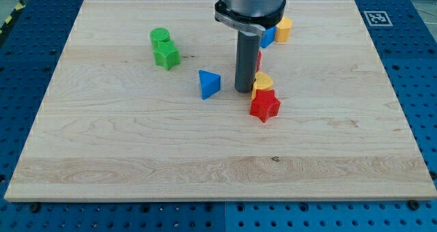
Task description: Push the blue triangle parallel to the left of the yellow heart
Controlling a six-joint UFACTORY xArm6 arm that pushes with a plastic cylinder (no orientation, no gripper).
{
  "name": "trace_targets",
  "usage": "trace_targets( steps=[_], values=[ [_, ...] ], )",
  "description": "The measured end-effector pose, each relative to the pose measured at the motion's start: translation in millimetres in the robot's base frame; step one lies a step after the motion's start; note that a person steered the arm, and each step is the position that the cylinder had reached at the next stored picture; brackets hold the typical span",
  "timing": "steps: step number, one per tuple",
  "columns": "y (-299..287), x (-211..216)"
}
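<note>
The blue triangle (pixel 209 84) lies on the wooden board (pixel 102 157), a little to the view's left of the tip (pixel 244 90), apart from it with a narrow strip of bare wood between them. The tip is a plain rod that can neither close nor grasp; it holds nothing and only stands on the board, touching no block as far as can be seen. Just to the view's right of the tip sits the yellow heart (pixel 261 83), very near or perhaps touching the rod, and the red star-like block (pixel 265 106) lies against the heart on its lower side. So the rod stands between the triangle and the heart, and the triangle seems already roughly level with the heart, on its left. Behind the rod, toward the view's top, a blue block (pixel 269 35) and a yellow-orange block (pixel 285 29) are partly hidden by the arm. Well away to the view's left of the tip, a green cylinder (pixel 160 35) and a green star-shaped block (pixel 167 55) sit together, outside this work.
</note>
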State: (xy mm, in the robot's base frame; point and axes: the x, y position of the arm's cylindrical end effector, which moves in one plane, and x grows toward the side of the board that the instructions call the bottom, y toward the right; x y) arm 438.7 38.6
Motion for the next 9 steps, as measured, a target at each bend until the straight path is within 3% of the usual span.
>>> trace_targets(
  steps=[2, 9],
  values=[
    [-9, 23],
    [-66, 18]
  ],
)
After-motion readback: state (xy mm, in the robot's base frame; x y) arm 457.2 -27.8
